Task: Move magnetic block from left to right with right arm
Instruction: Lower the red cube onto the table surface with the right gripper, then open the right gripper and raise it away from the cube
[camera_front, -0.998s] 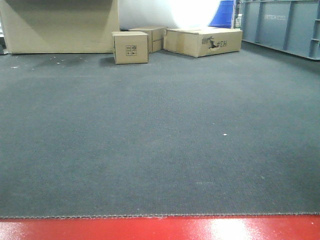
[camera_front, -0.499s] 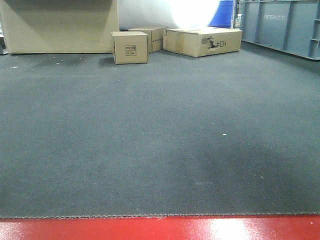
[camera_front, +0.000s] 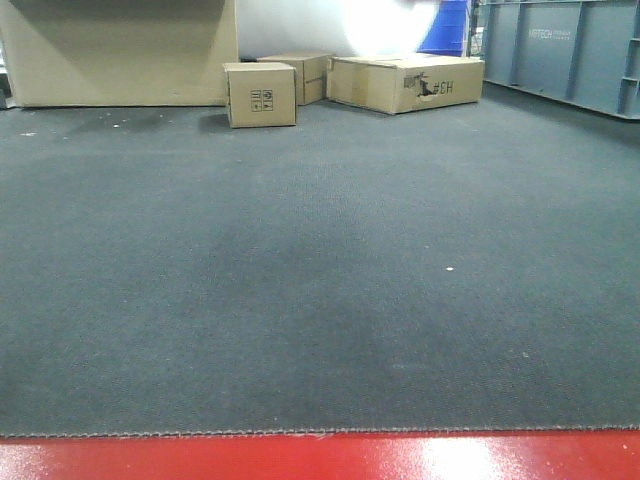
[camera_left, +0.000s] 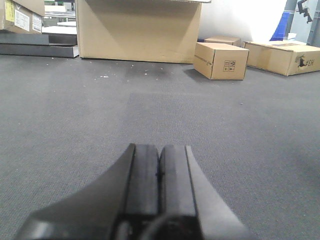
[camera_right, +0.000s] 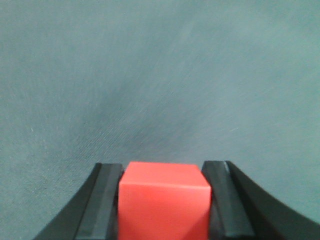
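A dark grey carpet (camera_front: 320, 280) covers the floor, its near edge meeting a glossy red strip (camera_front: 320, 458) along the bottom of the front view. At the far side a large cardboard box (camera_front: 120, 52) stands on the left, with a small printed carton (camera_front: 260, 94) just in front of two flatter cartons (camera_front: 405, 83). A grey-blue panelled wall (camera_front: 560, 50) runs along the right, beside a blue object (camera_front: 447, 27). Bright light glares off the white back wall (camera_front: 340, 25).

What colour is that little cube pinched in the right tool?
Plain red, the magnetic block shows best in the right wrist view, held in the right tool.
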